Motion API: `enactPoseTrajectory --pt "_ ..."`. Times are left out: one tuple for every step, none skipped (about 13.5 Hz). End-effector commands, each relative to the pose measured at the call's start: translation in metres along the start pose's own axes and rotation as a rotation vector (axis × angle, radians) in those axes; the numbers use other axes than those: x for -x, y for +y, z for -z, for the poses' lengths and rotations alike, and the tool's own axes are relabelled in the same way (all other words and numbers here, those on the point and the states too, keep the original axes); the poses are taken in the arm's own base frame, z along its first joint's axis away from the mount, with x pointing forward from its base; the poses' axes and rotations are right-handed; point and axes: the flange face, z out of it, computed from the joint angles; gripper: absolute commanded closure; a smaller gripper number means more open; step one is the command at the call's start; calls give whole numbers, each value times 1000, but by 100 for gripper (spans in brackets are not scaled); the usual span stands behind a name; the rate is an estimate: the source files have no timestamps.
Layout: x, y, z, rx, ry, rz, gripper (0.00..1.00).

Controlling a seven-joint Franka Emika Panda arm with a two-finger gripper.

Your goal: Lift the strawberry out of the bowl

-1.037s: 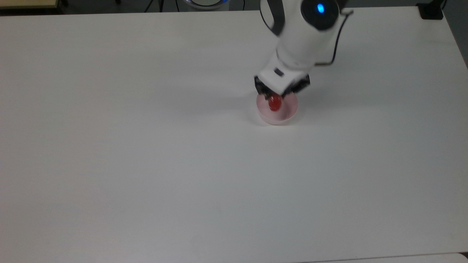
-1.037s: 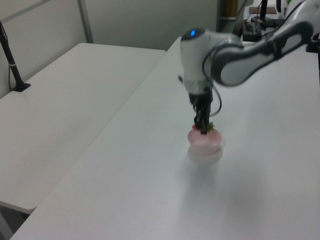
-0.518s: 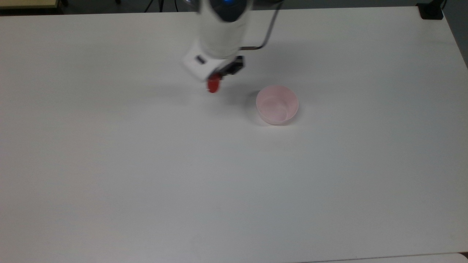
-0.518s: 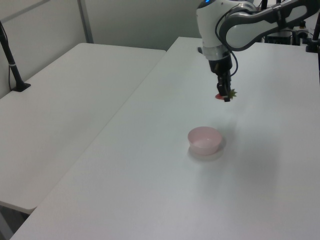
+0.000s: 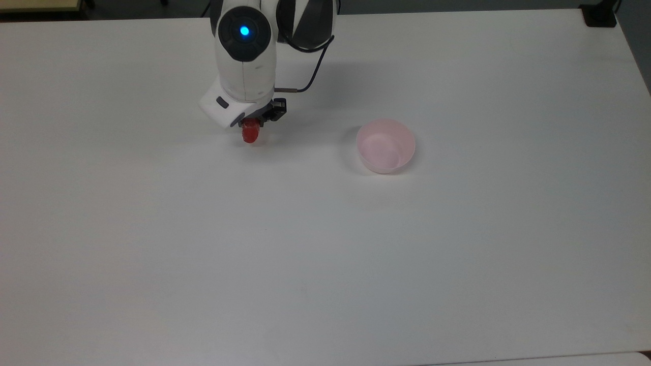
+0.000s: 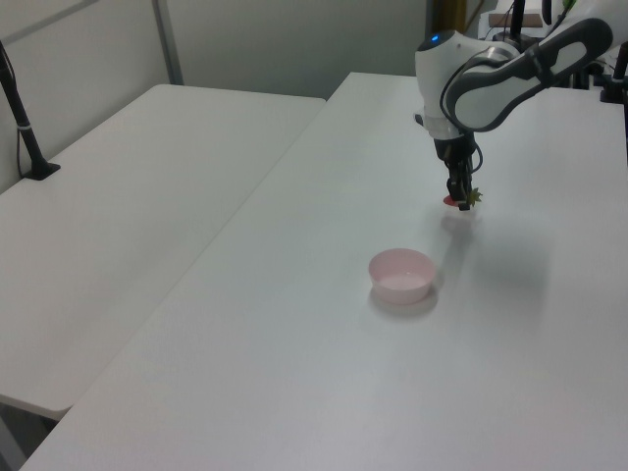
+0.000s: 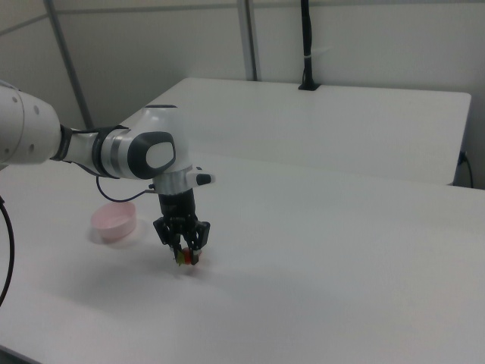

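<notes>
Since half a second ago we have carried the strawberry point(image 5: 250, 133) further from the bowl point(image 5: 385, 146), low over the table point(image 5: 325, 254). Our gripper point(image 5: 253, 127) pinches it. Extraction looks done; next we judge a gentle set-down and release.

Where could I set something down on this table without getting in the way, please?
The table is bare across the top view's lower half and to the right of the bowl. The crowded spot is the top view's upper left, where the tool holds the strawberry low over the surface.
</notes>
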Motion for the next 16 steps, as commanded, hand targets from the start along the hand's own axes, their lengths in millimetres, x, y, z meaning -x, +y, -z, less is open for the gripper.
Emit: enactPoseTrajectory --pt "3 4 7 10 26 -25 0" --pt "3 8 17 6 45 -49 0" --pt "6 17 53 -8 95 -80 0" --pt "12 23 78 -21 110 -93 0" --pt "18 18 121 -31 130 -80 0" --pt "22 12 147 -36 134 -69 0" --pt "26 13 171 -42 142 -76 0" --pt "32 13 193 -52 150 -95 0" --pt "38 10 210 -62 160 -114 0" --pt "44 12 222 -73 166 -137 0" --pt "50 12 229 -80 163 -145 0" --pt "55 17 230 -85 156 -146 0" --pt "56 23 230 -91 158 -154 0" --pt "59 32 234 -99 171 -167 0" --pt "65 41 239 -106 181 -181 0" --pt "69 44 242 -107 188 -187 0"
